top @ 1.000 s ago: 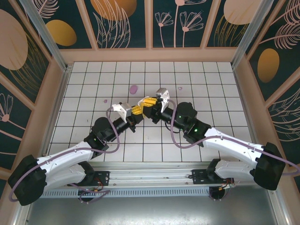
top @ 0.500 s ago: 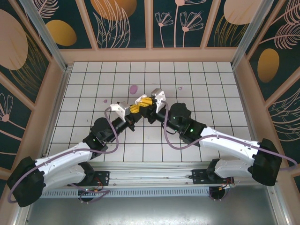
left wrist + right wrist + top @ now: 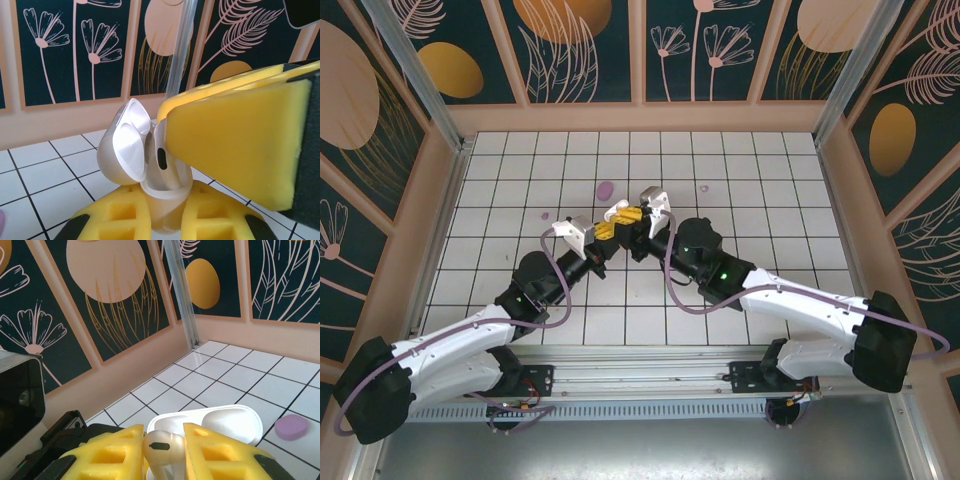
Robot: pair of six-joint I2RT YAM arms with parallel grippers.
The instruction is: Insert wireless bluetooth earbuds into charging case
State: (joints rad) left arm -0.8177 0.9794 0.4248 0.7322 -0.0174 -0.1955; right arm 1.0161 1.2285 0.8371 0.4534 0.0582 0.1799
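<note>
Two robot arms, the left arm [image 3: 450,350] and the right arm [image 3: 800,300], are built of smooth white shells linked by chunky, rounded black joints, with a small green light [image 3: 725,270] glowing on a joint. A thin purple cable [image 3: 670,290] runs in loose loops along each arm. Each arm ends in a white wrist block and two fingers [image 3: 117,456] of yellow padding moulded with square hollows and backed in black.

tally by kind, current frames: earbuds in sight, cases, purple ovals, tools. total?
earbud: 1, pinched in the right tool
charging case: 1, lid open, held in the left tool
purple oval piece: 1
tools: 2
total: 5
</note>
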